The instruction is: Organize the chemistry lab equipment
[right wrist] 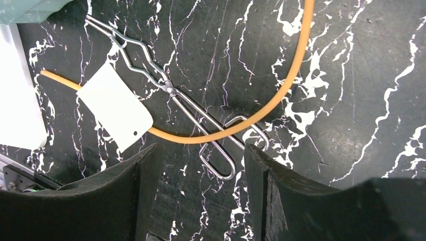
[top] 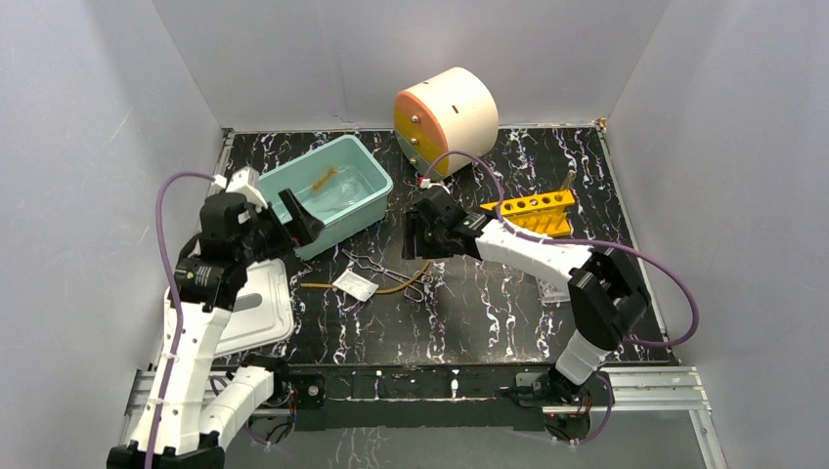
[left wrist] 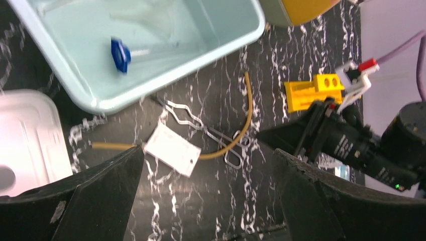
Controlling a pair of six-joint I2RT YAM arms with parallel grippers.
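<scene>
i see left gripper (left wrist: 207, 155) jaws wide apart, empty, by near side of pale teal plastic bin (left wrist: 176, 75) | right gripper (right wrist: 198, 150) jaws apart, empty | metal scissor-like forceps (right wrist: 171, 90) flat on black marbled table (right wrist: 351, 125), handle loops under right jaws

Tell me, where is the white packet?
Top view: the packet lies left of the table's middle, nearer the arms than the teal bin, atop the amber tube, beside the forceps.
</scene>
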